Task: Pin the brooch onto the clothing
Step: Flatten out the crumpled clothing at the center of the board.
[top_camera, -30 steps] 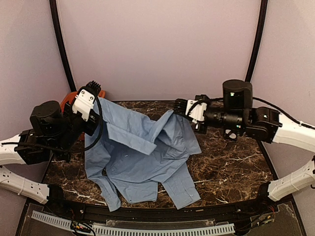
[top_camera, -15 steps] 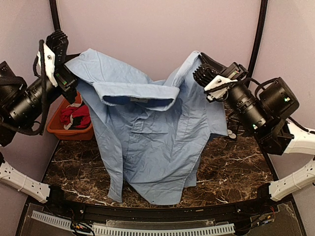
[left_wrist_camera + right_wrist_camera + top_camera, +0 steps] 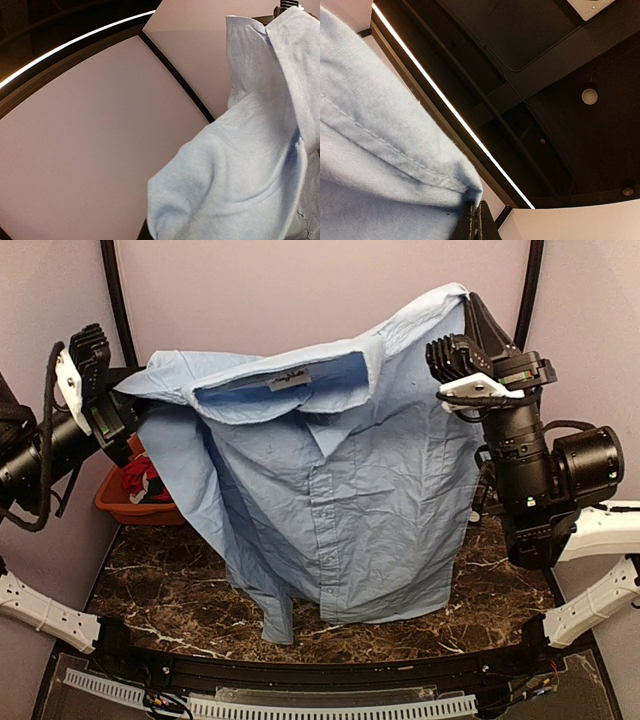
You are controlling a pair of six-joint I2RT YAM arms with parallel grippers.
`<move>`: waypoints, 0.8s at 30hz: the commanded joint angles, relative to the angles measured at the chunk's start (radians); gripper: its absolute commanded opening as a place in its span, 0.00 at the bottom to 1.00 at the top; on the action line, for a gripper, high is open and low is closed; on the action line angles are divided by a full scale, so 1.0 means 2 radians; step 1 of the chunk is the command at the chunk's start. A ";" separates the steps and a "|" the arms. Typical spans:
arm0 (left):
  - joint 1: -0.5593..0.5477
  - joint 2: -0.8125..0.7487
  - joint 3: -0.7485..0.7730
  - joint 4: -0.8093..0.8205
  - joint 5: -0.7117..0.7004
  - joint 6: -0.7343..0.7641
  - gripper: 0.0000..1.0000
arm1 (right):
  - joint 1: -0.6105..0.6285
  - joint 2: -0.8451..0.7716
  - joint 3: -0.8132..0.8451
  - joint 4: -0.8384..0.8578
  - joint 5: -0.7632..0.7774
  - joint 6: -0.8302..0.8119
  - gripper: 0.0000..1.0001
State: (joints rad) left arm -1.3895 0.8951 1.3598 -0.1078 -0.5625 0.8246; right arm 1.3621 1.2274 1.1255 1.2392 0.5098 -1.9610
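Since a second ago both arms have gone higher and spread wider. The shirt (image 3: 340, 490) is now pulled out almost flat between them. A second ago it hung crumpled from both grippers.

Left gripper (image 3: 115, 395): high at far left, clamped on the shirt's left shoulder/sleeve top. Its fingers are hidden in the wrist view, where cloth bunches across the lower right. The overhead view shows the cloth hanging from it, so the jaws are closed on fabric.

Right gripper (image 3: 475, 220): high at far right, jaws pinched together on a stitched seam edge of the shirt. The wrist view shows the fingers tight with blue cloth between them.

Shirt: hangs like a curtain over the middle of the table with the collar up and a label showing inside it. The button placket runs down the centre. The right corner sits higher than the left. One sleeve or hem corner dangles lowest at near centre-left; can't tell whether it touches the marble top.

Orange basket (image 3: 120, 505) sits at far left behind the shirt's left edge, with red cloth (image 3: 140, 475) inside.
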 commanded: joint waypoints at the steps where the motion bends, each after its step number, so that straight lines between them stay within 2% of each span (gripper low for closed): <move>1: -0.002 -0.044 0.008 -0.086 0.089 -0.104 0.01 | 0.037 -0.020 -0.002 0.135 -0.004 -0.144 0.00; 5: -0.002 -0.042 0.029 -0.152 0.136 -0.157 0.01 | 0.070 -0.024 -0.008 0.141 -0.013 -0.165 0.00; 9: -0.002 -0.005 0.081 -0.231 0.138 -0.184 0.01 | 0.082 -0.020 -0.011 0.140 -0.008 -0.172 0.00; 12: -0.002 0.017 0.108 -0.255 0.075 -0.194 0.01 | 0.081 -0.013 0.001 0.165 -0.001 -0.179 0.00; 14: -0.002 0.031 0.120 -0.248 -0.011 -0.184 0.01 | 0.074 -0.004 0.022 0.191 0.008 -0.184 0.00; 15: -0.002 0.038 0.117 -0.235 -0.067 -0.177 0.01 | 0.060 -0.002 0.031 0.189 0.019 -0.182 0.00; 18: -0.002 0.058 0.087 -0.175 -0.164 -0.097 0.01 | -0.012 -0.007 0.028 0.125 0.058 -0.121 0.00; 21: 0.004 0.106 0.031 -0.055 -0.266 0.011 0.01 | -0.118 -0.007 0.007 0.001 0.101 0.009 0.00; 22: 0.010 0.125 0.013 -0.030 -0.279 0.056 0.01 | -0.151 -0.006 -0.004 -0.030 0.105 0.048 0.00; 24: 0.046 0.148 0.007 -0.008 -0.294 0.049 0.01 | -0.198 -0.014 -0.025 -0.108 0.098 0.142 0.00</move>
State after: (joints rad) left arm -1.3693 1.0885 1.4387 -0.3153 -0.9222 0.7448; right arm 1.1179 1.2247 1.1305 1.2125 0.6254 -1.9350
